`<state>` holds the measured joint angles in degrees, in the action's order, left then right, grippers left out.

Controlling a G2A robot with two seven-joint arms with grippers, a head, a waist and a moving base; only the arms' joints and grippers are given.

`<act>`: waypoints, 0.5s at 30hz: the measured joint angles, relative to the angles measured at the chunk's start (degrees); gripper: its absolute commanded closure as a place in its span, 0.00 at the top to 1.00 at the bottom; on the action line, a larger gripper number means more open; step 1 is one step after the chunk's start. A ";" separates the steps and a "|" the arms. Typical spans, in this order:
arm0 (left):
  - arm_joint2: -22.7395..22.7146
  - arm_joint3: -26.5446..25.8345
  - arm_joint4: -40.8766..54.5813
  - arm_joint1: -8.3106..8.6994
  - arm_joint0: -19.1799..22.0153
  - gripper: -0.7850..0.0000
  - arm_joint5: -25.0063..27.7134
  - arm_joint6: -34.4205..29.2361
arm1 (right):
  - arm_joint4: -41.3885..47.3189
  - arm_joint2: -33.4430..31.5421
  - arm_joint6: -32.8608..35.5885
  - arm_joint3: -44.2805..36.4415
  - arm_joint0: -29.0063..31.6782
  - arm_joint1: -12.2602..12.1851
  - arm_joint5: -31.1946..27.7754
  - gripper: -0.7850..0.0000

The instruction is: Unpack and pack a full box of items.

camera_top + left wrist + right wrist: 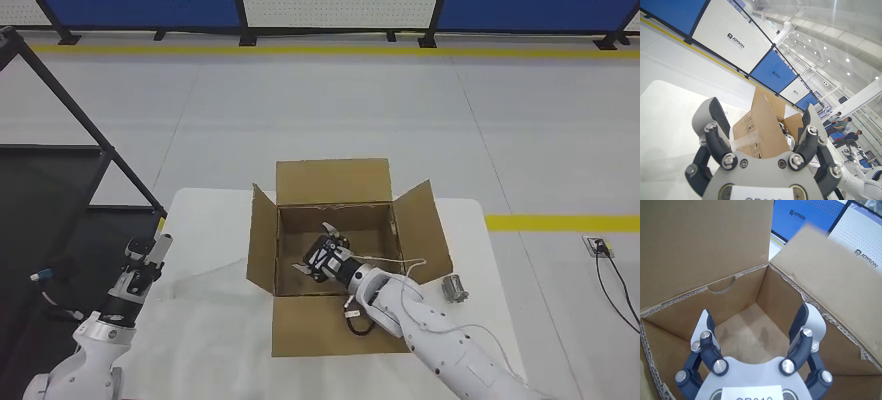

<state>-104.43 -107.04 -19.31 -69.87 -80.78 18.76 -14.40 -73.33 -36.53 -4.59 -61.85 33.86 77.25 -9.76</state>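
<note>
Beyond the left gripper (762, 103), blue and white pegboard panels (721, 36) stand along a pale floor (300, 110) with a yellow stripe (300, 49), beneath a white ceiling (829, 19) with round lights (847, 60).

I find the white table (210, 300) before me carrying one cardboard box (331, 181), which stands upright at about the middle with its four flaps folded open. The near flap lies spread toward me over the tabletop. A small grey item (455, 288) rests directly on the surface just beside the box on my right, near the table's edge.
</note>
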 measured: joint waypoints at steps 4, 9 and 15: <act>-0.07 0.26 0.13 0.13 0.18 1.00 0.06 -0.05 | -1.60 -2.81 2.71 -4.29 2.42 -1.16 -0.89 1.00; -0.24 0.41 0.28 0.26 0.38 1.00 0.05 0.21 | -2.96 -5.44 5.30 -8.03 4.50 -1.98 -1.61 1.00; -1.07 0.64 0.67 0.45 0.40 1.00 -0.03 0.71 | -1.64 -10.25 13.09 -15.36 7.30 -3.22 -3.12 1.00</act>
<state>-105.51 -106.40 -18.64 -69.42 -80.37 18.73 -13.69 -74.97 -46.79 8.50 -77.21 41.16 74.02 -12.88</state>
